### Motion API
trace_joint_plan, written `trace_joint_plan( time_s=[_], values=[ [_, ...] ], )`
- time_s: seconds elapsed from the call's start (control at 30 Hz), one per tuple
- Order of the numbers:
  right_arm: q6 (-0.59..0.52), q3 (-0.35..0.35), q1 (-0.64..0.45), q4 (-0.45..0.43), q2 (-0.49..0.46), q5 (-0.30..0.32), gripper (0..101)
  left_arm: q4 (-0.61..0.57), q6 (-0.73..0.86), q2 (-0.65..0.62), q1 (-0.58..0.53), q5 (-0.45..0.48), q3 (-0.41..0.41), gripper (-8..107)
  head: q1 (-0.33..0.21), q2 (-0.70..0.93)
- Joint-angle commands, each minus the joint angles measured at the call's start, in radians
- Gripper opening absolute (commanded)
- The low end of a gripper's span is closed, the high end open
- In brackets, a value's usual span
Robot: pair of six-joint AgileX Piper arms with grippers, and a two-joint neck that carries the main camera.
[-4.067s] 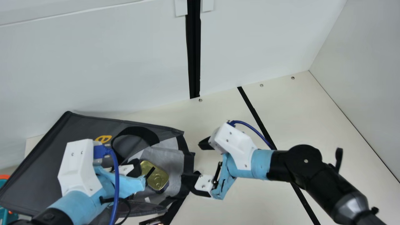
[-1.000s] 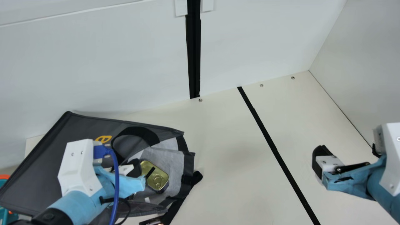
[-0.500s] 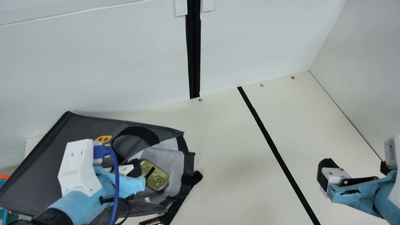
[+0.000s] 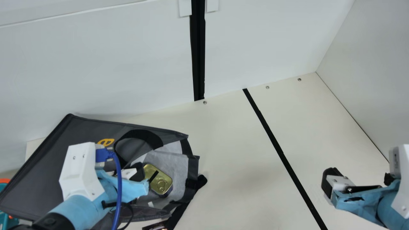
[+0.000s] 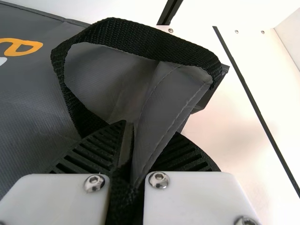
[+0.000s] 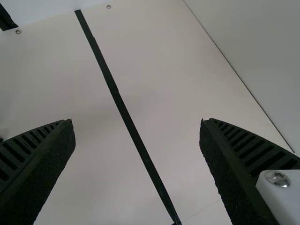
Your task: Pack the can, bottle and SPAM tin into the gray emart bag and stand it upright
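The gray emart bag (image 4: 54, 166) lies on its side at the left of the main view, its mouth toward the right. Inside the mouth rests the SPAM tin (image 4: 160, 182), gold lid showing. My left gripper (image 4: 138, 175) is at the bag's opening beside the tin. In the left wrist view, the left gripper (image 5: 129, 154) is shut on the bag's gray edge and black strap (image 5: 136, 37). At the main view's right, my right gripper (image 4: 329, 185) stands away from the bag. The right wrist view has the right gripper (image 6: 138, 140) open, nothing between its fingers.
A black tape line (image 4: 281, 153) crosses the cream table (image 4: 230, 143) between bag and right gripper. White walls stand behind and at the right. A teal and orange object (image 4: 4, 217) is at the left edge. Another small object (image 4: 156, 226) lies at the bottom edge.
My right gripper has left the bag's mouth and moved far to the right, then slightly lower in the view. The left arm and the tin have stayed put.
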Motion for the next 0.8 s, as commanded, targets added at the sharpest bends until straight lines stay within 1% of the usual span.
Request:
trace_joint_plan(
  time_s=[0.0, 0.4, 0.77],
  values=[
    [-0.001, 0.003, -0.003, 0.002, -0.002, -0.001, 95, 0.000, 0.000, 0.000, 0.000, 0.000, 0.000, -8, -0.023, -0.002],
    [0.008, 0.034, -0.001, 0.011, -0.018, -0.001, 95, 0.000, 0.000, 0.000, 0.000, 0.000, 0.000, -8, -0.023, -0.002],
    [0.024, 0.044, 0.017, 0.005, -0.025, -0.001, 95, 0.000, 0.000, 0.000, 0.000, 0.000, 0.000, -8, -0.023, -0.002]
  ],
)
